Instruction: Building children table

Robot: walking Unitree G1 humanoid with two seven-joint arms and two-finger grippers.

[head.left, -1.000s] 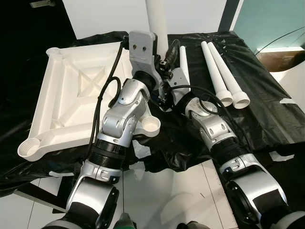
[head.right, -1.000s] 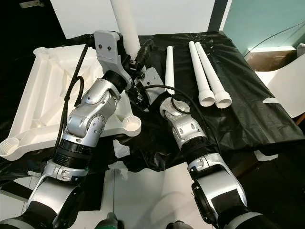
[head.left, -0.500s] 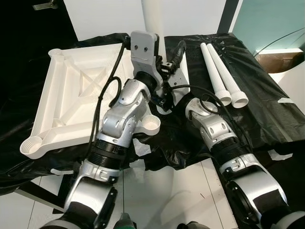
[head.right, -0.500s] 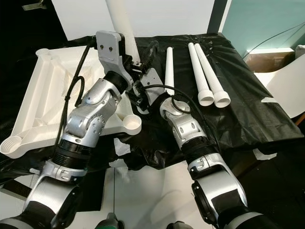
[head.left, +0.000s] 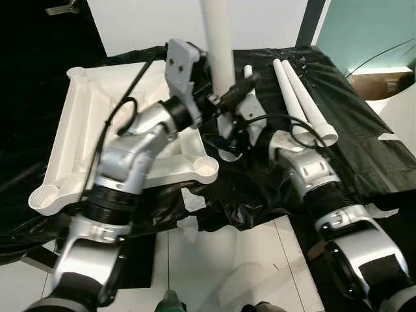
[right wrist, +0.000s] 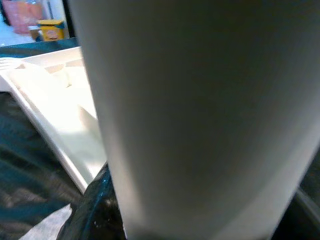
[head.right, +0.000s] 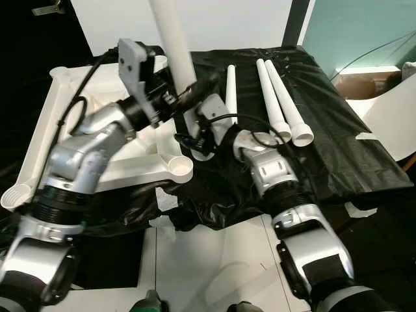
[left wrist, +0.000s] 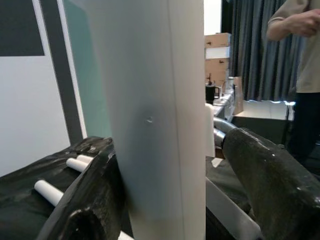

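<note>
A white plastic children's tabletop (head.left: 91,153) lies upside down on a surface draped in black plastic sheeting (head.left: 364,153), its ribbed underside facing up. Round leg sockets sit at its corners: the near-left socket (head.left: 44,197) and the near-right socket (head.left: 207,168) are hollow cups with nothing in them, and the far-left socket (head.left: 77,71) is likewise unfilled.

Beside the near-right corner a white table leg (head.left: 218,49) is held upright. The left end effector (head.left: 218,97) is open around this leg from the tabletop side; in the left wrist view its black fingers (left wrist: 272,185) stand open on either side of the white tube. The right end effector (head.right: 198,88) meets the same leg from the other side, and the right wrist view shows the leg close between its fingers (right wrist: 92,210), so it grips it.

Three more white legs lie flat on the sheeting to the right: a single leg (head.right: 231,91) near the arms, and a pair of legs (head.right: 279,97) side by side, touching.

A person (left wrist: 300,60) stands in the background of the left wrist view.
</note>
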